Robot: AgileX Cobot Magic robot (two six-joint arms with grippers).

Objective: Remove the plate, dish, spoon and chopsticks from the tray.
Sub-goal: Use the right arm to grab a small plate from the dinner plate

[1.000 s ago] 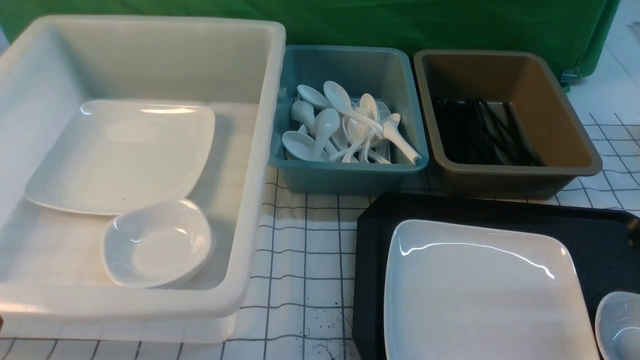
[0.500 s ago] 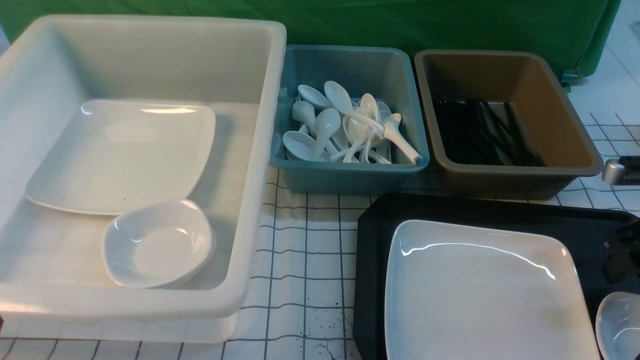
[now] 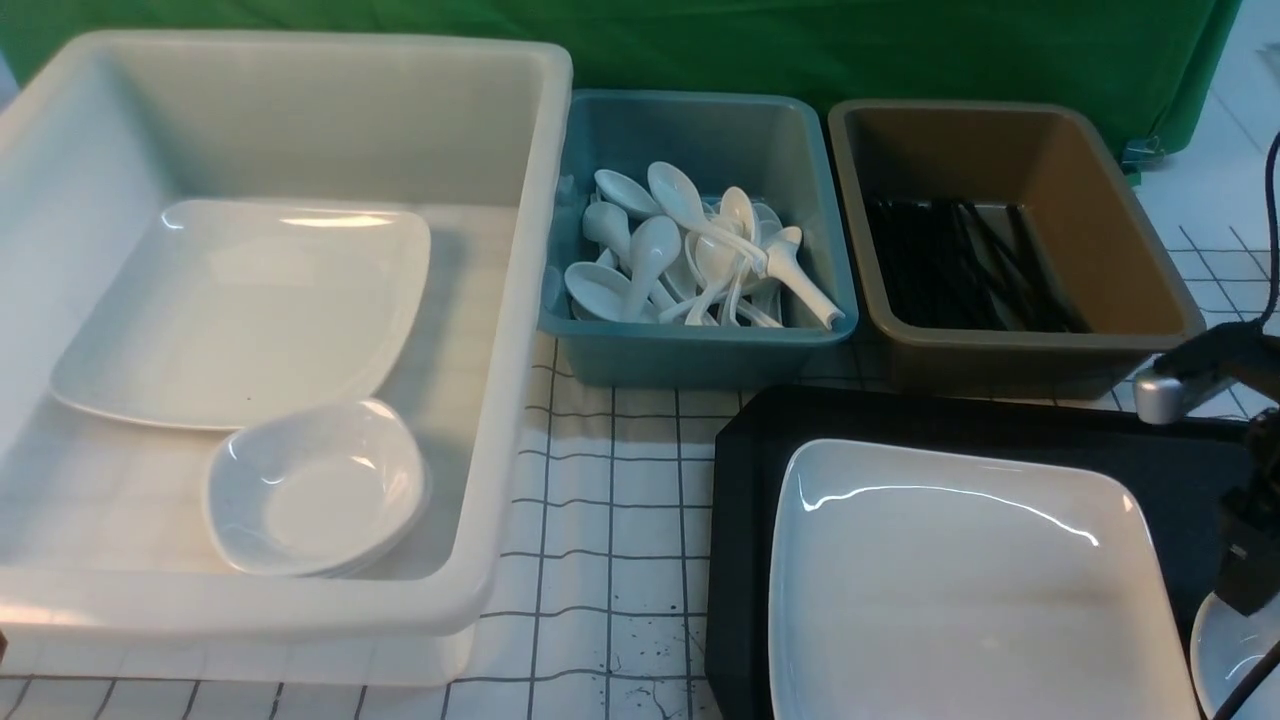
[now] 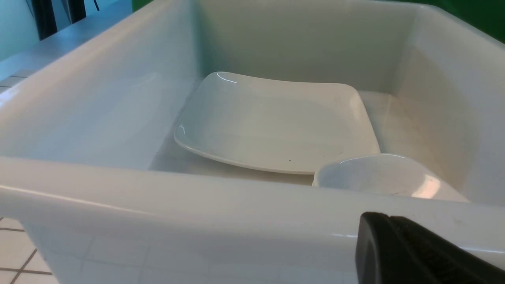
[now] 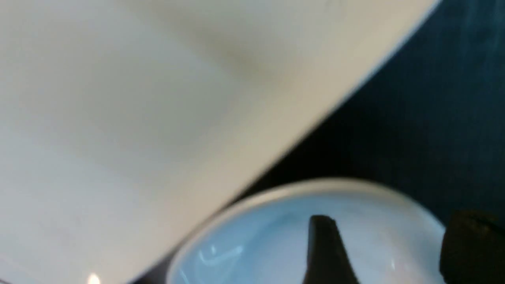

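The left end effector (image 4: 410,252) shows only as a black sliver outside the near wall of the large white plastic tub (image 3: 520,300), and it is shut. On the gridded white bench (image 3: 610,500), the big black rectangular diamond-textured tray (image 3: 740,520) carries the wide glossy white rounded-square plate (image 3: 960,590), lying flat and filling most of it. Just beside the plate, at the tray's right end, is the small glossy white rounded dish (image 3: 1225,640). No spoon or chopsticks are visible on the tray. The dish seems to be the step in hand: the right end effector (image 5: 394,219) hangs low over it, spread wide, one finger above the hollow, one towards its rim. The next move likely calls for closing on that thin, slippery rim, then lifting clear of the plate.
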